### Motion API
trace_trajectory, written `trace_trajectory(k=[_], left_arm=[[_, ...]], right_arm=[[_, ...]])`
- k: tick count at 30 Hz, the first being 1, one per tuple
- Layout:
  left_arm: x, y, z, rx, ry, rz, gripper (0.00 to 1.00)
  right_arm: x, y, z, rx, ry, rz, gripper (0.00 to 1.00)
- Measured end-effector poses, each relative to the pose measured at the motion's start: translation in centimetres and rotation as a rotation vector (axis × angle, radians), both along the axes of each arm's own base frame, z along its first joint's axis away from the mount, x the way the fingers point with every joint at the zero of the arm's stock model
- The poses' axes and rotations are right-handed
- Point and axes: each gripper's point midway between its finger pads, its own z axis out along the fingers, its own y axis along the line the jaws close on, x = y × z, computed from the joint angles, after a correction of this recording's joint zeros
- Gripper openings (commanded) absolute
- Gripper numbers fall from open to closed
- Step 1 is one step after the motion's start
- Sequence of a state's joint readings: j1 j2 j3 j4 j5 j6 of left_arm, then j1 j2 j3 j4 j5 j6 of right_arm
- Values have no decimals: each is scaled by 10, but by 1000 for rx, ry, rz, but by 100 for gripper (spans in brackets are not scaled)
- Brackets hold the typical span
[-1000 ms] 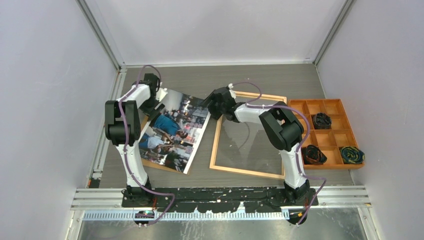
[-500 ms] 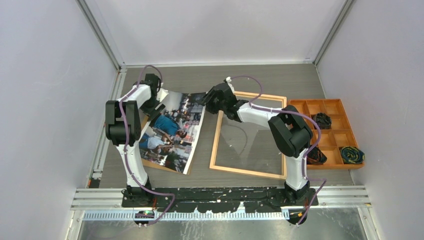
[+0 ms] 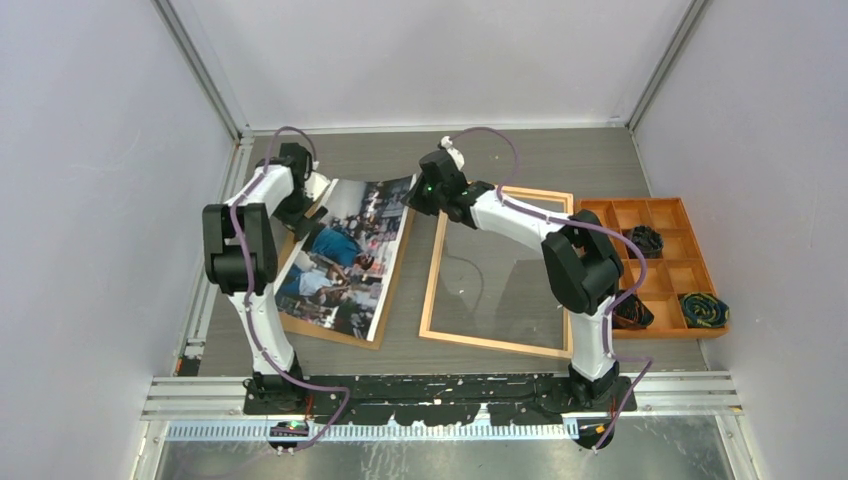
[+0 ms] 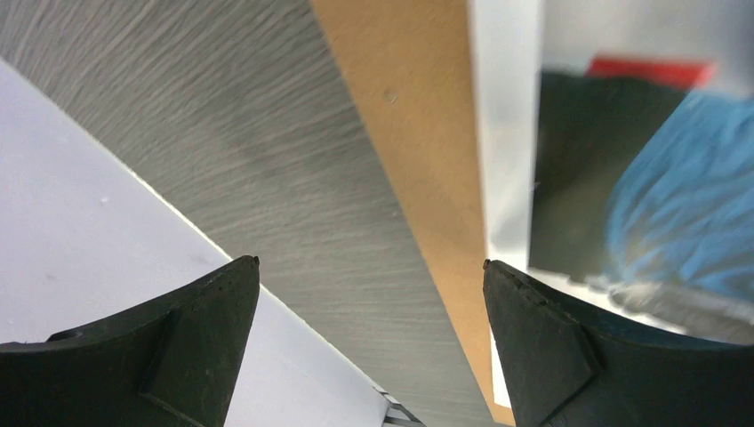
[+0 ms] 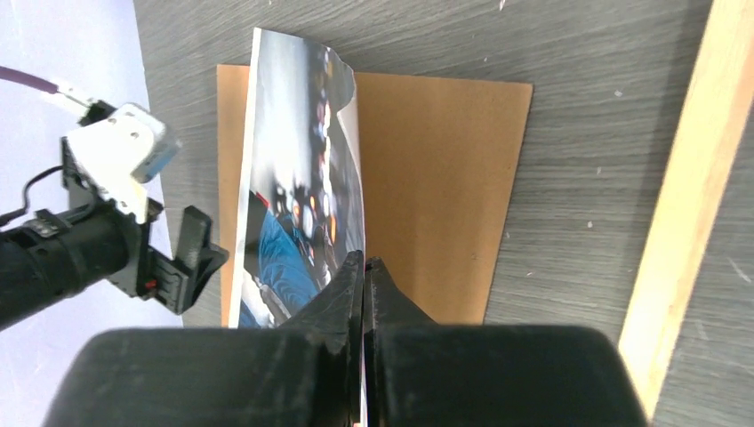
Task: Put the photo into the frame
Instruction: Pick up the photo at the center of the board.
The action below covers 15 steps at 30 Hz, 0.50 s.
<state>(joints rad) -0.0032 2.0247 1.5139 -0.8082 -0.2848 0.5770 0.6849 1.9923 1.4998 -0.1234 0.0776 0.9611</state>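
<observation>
The right gripper [image 5: 363, 267] pinches the curled edge of the large glossy crowd-scene photo [image 5: 298, 187], and the thin light-wood rectangular frame [image 5: 685, 196] lies just to its right. The left gripper [image 4: 369, 294], jaws spread, sits at the photo's opposite edge.

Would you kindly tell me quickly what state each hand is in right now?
Left hand: open, holding nothing.
Right hand: closed on the photo.

Glossy paper photo [image 3: 345, 255], light-wood frame [image 3: 431, 275], matt grained table [image 3: 400, 165]
</observation>
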Motion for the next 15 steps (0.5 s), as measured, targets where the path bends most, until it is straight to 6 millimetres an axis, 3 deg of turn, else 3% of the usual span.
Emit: trace_trajectory(k=[4,7,10,12,15], left_arm=[[-4,7,23,-26,-21,22,100],[-4,9,54,-41,-79,30,100],[0,6,80,-60,-139,26,100],[0,1,90,-72,-167,25,100],[-1,-9,89,-82,-159,7,100]], right_arm=[[6,-22,14,-35,-13,12,1],[14,-68,44,-81,-21,-19,1],[19,-127,105,-131,-84,-101,1],[13,-182,166,-175,-177,-199,1],[-24,-257,259,-254,-343,-370,1]])
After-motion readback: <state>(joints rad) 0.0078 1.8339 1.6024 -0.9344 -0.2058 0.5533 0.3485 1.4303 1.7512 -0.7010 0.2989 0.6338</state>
